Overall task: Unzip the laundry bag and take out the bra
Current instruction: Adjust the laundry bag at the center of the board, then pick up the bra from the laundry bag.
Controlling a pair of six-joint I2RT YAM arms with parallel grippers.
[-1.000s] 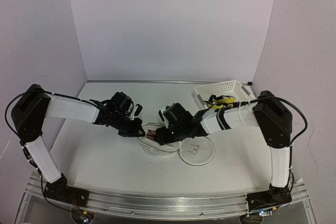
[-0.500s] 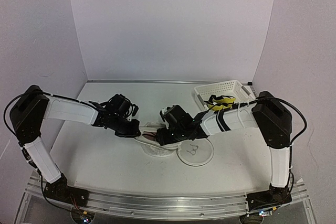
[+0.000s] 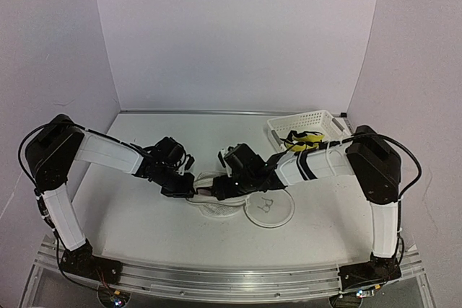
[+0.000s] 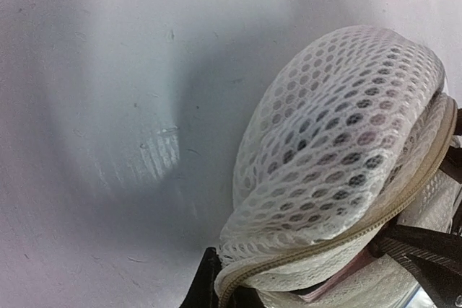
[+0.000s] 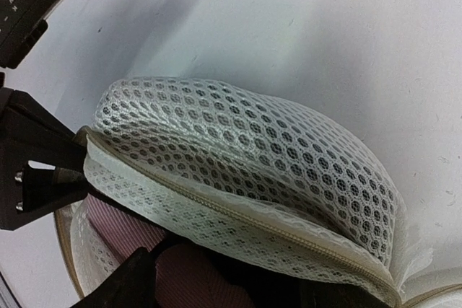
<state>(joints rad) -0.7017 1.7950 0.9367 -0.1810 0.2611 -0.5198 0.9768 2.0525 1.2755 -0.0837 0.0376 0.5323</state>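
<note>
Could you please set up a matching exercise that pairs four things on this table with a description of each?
Things:
1. laundry bag
2. basket
3. striped fabric
4. round lid

Descriptions:
A. pink, inside the pouch
B. lying flat on the table, just right of the pouch
C. perforated plastic, far right corner
D. white mesh, zipped open

Pairs: 1-D, 2-C, 3-A, 4-B

Laundry bag (image 5: 245, 149) white mesh; zipper (image 5: 238, 210) beige; bra (image 5: 119, 227) pink.
</note>
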